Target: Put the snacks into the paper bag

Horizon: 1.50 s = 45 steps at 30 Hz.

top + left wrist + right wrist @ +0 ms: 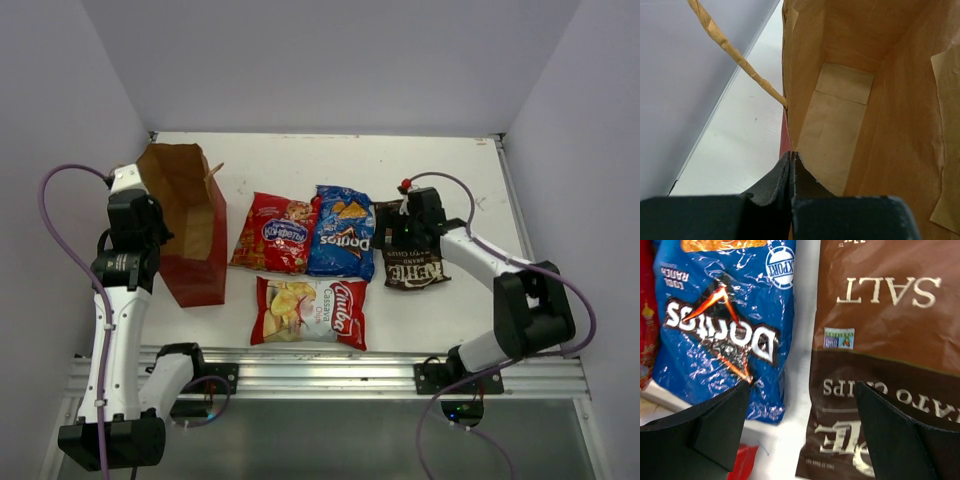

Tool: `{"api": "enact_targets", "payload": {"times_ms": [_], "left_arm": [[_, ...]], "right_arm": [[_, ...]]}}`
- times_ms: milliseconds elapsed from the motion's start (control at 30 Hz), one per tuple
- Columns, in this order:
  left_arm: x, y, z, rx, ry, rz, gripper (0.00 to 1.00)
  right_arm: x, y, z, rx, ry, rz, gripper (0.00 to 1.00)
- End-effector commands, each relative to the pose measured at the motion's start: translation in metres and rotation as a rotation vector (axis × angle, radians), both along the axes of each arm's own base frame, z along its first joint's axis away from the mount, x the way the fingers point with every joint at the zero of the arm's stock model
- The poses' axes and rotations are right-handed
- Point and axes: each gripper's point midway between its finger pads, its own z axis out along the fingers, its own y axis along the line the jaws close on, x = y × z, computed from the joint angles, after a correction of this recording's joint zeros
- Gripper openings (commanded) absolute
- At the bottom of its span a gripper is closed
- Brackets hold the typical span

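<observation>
- On the left side of the counter (300, 160), the red paper bag (195, 275) is open, and my left jaws are pinched tight on its top edge.
- My right jaws are spread wide and hold nothing, hanging over the gap between the blue Doritos bag (342, 232) and the brown Kettle bag (412, 258).
- Beside them the red chip bag (275, 233) and the cassava chips (310, 312) also lie flat, outside the paper bag.

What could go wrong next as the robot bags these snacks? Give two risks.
1. The left pincer is shut on just the thin rim of the paper bag; a pull might tear it.
2. The open right pincer straddles the gap between the Doritos bag and the Kettle bag; it may catch both.
</observation>
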Motion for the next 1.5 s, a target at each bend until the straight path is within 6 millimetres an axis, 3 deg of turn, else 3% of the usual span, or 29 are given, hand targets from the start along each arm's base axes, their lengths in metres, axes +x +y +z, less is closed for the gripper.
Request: {"api": "enact_targets", "payload": {"times_ms": [0,200,500,567,700,1100,1267,1467], "left_arm": [[0.007,-0.004,0.007,-0.004,-0.047,-0.025,0.0],[0.01,-0.01,0.006,-0.016,-0.044,-0.06,0.0],[0.01,-0.012,0.003,-0.019,-0.04,-0.079,0.0],[0.01,-0.012,0.004,-0.018,-0.041,-0.078,0.0],[0.009,-0.013,0.003,-0.021,-0.04,-0.081,0.0],[0.01,-0.015,0.003,-0.022,-0.042,-0.093,0.0],[0.009,-0.015,0.004,-0.019,-0.046,-0.094,0.0],[0.008,-0.015,0.005,-0.019,-0.05,-0.097,0.0]], "right_arm": [[0.032,0.021,0.011,0.075,-0.094,0.025,0.9],[0.062,0.034,0.015,0.103,-0.138,0.044,0.9],[0.108,0.058,-0.008,0.146,-0.136,0.072,0.89],[0.114,0.061,-0.022,0.143,-0.117,0.078,0.86],[0.124,0.067,-0.026,0.152,-0.14,0.093,0.81],[0.148,0.101,0.02,0.309,-0.229,0.186,0.73],[0.15,0.108,-0.01,0.325,-0.144,0.198,0.62],[0.144,0.094,-0.051,0.204,-0.069,0.203,0.64]]}}
